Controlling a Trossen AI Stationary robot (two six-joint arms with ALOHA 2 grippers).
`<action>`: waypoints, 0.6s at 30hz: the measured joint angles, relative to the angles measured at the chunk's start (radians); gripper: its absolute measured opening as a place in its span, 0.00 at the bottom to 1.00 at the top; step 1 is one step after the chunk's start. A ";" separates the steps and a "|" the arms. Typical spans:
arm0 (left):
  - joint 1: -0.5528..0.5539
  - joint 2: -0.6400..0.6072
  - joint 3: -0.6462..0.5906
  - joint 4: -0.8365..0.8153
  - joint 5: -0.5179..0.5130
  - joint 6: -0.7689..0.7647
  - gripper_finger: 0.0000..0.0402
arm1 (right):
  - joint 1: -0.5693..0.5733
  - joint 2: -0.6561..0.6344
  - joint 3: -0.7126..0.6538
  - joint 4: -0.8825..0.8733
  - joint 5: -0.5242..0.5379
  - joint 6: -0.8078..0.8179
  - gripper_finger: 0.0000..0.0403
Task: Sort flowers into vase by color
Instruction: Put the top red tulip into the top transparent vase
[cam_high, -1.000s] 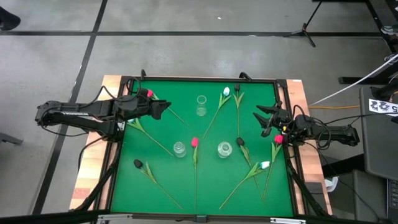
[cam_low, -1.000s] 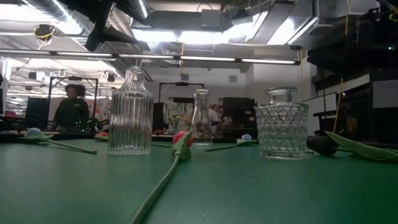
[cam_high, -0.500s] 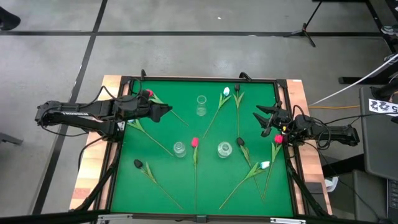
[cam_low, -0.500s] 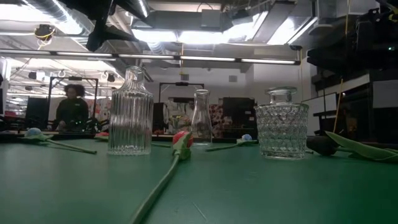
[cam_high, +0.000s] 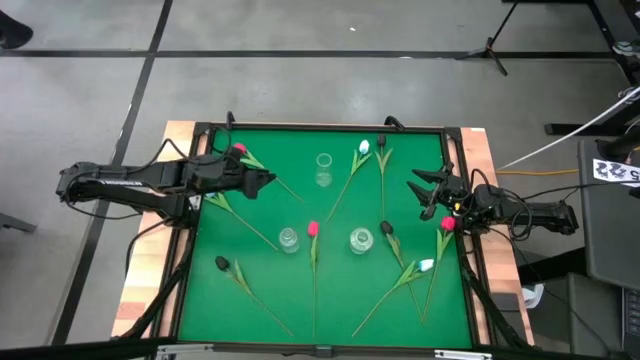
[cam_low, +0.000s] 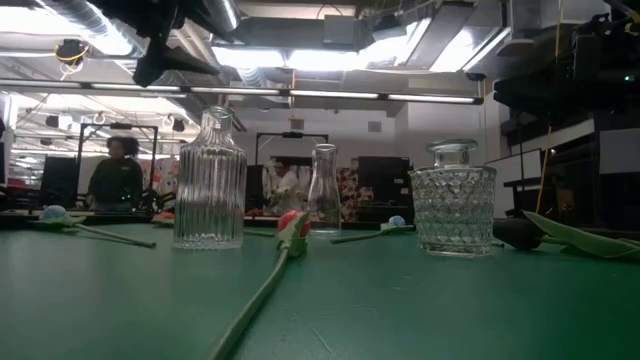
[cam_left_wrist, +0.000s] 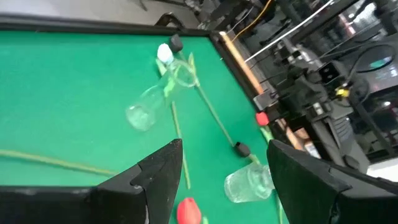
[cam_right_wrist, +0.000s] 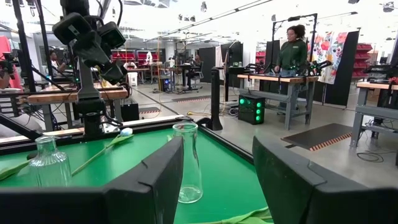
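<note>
- The left gripper (cam_high: 268, 178) is hanging with its fingers spread wide and nothing between them, over the green mat (cam_high: 330, 305) at about ten o'clock from the mat's middle.
- A red-pink tulip (cam_high: 240, 150) is lying just beside that gripper, toward twelve o'clock of it, at the mat's far left corner.
- The right gripper (cam_high: 418, 193) is sitting with its fingers wide apart and empty, at the mat's three o'clock edge.
- Another red-pink tulip (cam_high: 447, 224) is lying just at five o'clock of the right gripper.
- Three clear glass vases are standing upright: a slim bottle vase (cam_high: 323, 170) toward twelve o'clock, a ribbed vase (cam_high: 289, 240) near the middle, a faceted squat vase (cam_high: 361, 240) at three o'clock of the ribbed one.
- A third red-pink tulip (cam_high: 313, 229) is lying between the ribbed and faceted vases.
- A white tulip (cam_high: 364, 147) is lying toward one o'clock, another white tulip (cam_high: 427, 265) toward four o'clock.
- Near-black tulips (cam_high: 386, 229) are lying at seven o'clock (cam_high: 221, 263), by the faceted vase, and at the far edge (cam_high: 381, 141).
- No flower is standing in any vase.
- In the low view, a person (cam_low: 115, 172) is standing in the room behind the table.
</note>
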 joint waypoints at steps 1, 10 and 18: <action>0.000 0.000 0.000 -0.011 0.000 -0.005 0.57 | 0.000 0.000 0.000 0.000 0.000 0.000 0.48; 0.000 0.000 0.000 -0.028 0.000 -0.013 0.57 | 0.000 0.000 0.000 -0.045 0.005 0.002 0.48; 0.000 0.000 0.000 -0.028 -0.003 -0.015 0.57 | 0.000 0.000 0.000 -0.046 0.017 0.005 0.48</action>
